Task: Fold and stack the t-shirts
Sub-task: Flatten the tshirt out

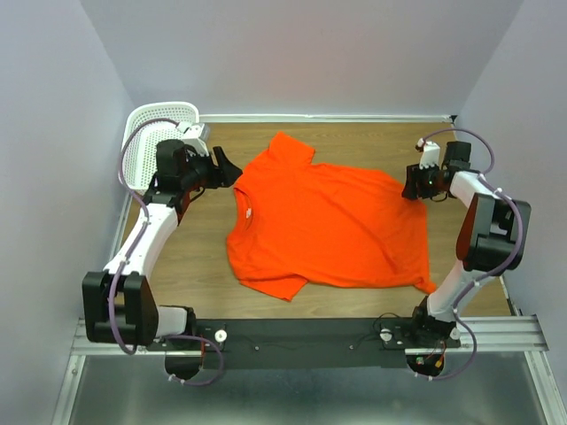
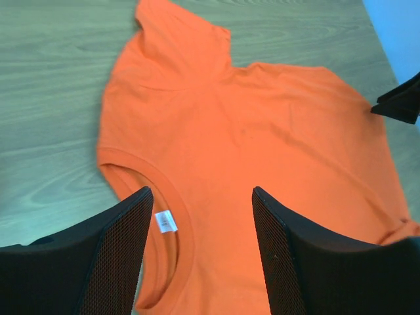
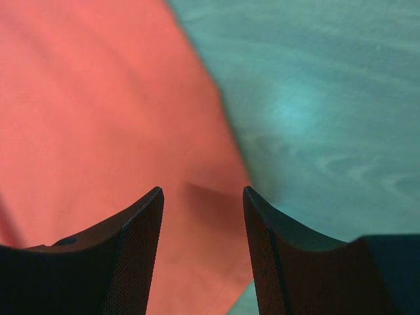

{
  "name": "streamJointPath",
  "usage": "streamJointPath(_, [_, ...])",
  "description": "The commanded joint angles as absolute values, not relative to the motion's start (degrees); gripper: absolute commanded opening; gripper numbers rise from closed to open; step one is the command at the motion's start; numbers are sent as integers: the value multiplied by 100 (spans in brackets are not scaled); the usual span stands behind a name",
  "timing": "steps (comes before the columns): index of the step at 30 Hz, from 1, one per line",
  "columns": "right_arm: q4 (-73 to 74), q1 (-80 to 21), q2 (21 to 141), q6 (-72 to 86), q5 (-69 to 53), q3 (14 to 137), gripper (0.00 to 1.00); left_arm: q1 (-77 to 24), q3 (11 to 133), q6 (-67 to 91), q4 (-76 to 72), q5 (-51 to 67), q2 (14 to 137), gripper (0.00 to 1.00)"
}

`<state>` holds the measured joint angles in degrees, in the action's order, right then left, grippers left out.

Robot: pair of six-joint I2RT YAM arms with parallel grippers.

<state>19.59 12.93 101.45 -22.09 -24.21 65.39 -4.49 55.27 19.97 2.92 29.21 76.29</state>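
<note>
The orange-red t-shirt [image 1: 328, 221] lies spread flat on the wooden table [image 1: 190, 257], collar to the left, hem to the right. One sleeve points to the far side and the other lies at the near left. My left gripper [image 1: 228, 168] hovers just left of the collar. In the left wrist view it [image 2: 202, 191] stands open above the neckline and its white label [image 2: 166, 222], with nothing held. My right gripper [image 1: 414, 184] sits at the shirt's far right corner. In the right wrist view it [image 3: 202, 190] is open over the fabric's edge [image 3: 98, 98], holding nothing.
A white plastic mesh basket [image 1: 151, 133] stands at the far left corner, behind the left arm. Grey walls close in the table on the left, back and right. Bare wood shows left of the shirt and along the far edge.
</note>
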Motion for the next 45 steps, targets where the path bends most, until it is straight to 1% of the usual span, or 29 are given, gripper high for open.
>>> streamJointPath(1, [1758, 1371, 10756, -2153, -2416, 7223, 59, -483, 5502, 1450, 299, 2145, 7058, 70])
streamJointPath(4, [1767, 1380, 11170, -2154, -2610, 7522, 59, -483, 5432, 1433, 202, 2206, 6865, 70])
streamJointPath(9, [1889, 1380, 11469, -2153, -2724, 7743, 60, -483, 5353, 1397, 246, 2118, 6610, 70])
streamJointPath(13, [2065, 1380, 11619, -2206, -3137, 7761, 59, -483, 5353, 1389, 237, 2101, 6548, 70])
streamJointPath(16, [2188, 1380, 11637, -2259, -3366, 7699, 57, -483, 5361, 1371, 272, 2022, 6513, 70])
streamJointPath(19, [2259, 1380, 11663, -2303, -3331, 7673, 52, -483, 5353, 1362, 264, 1960, 6478, 70])
streamJointPath(22, [2259, 1380, 11584, -2382, -3217, 7673, 40, -483, 5353, 1362, 272, 1977, 6495, 70])
streamJointPath(23, [2259, 1380, 11497, -2382, -3217, 7699, 31, -483, 5353, 1354, 272, 1986, 6504, 70])
streamJointPath(25, [2267, 1371, 11365, -2391, -3225, 7778, 22, -483, 5353, 1327, 272, 1890, 6539, 70])
streamJointPath(26, [2268, 1371, 11190, -2399, -3260, 7796, 15, -466, 5353, 1318, 272, 1846, 6556, 70])
streamJointPath(30, [2259, 1257, 10602, -2522, -3471, 7568, 11, -448, 5388, 1353, 316, 2073, 6688, 70])
streamJointPath(32, [2259, 1090, 10267, -2698, -3542, 7349, 11, -448, 5353, 1354, 290, 2092, 6645, 70])
streamJointPath(33, [2267, 907, 9935, -2768, -3559, 7061, 11, -440, 5344, 1362, 264, 2040, 6601, 70])
streamJointPath(37, [2486, 283, 9230, -3198, -3341, 6198, 13, -440, 5352, 1345, 290, 1969, 6574, 70])
streamJointPath(39, [2845, -550, 8703, -3646, -3192, 5655, 22, -448, 5344, 1336, 290, 1951, 6566, 70])
streamJointPath(41, [3049, -781, 8500, -3761, -3208, 5398, 33, -448, 5344, 1345, 290, 1960, 6565, 70])
streamJointPath(42, [3154, -834, 8403, -3770, -3225, 5214, 43, -448, 5352, 1345, 290, 1986, 6574, 70])
streamJointPath(45, [3146, -817, 7956, -3630, -2989, 5133, 57, -448, 5344, 1353, 281, 1986, 6557, 70])
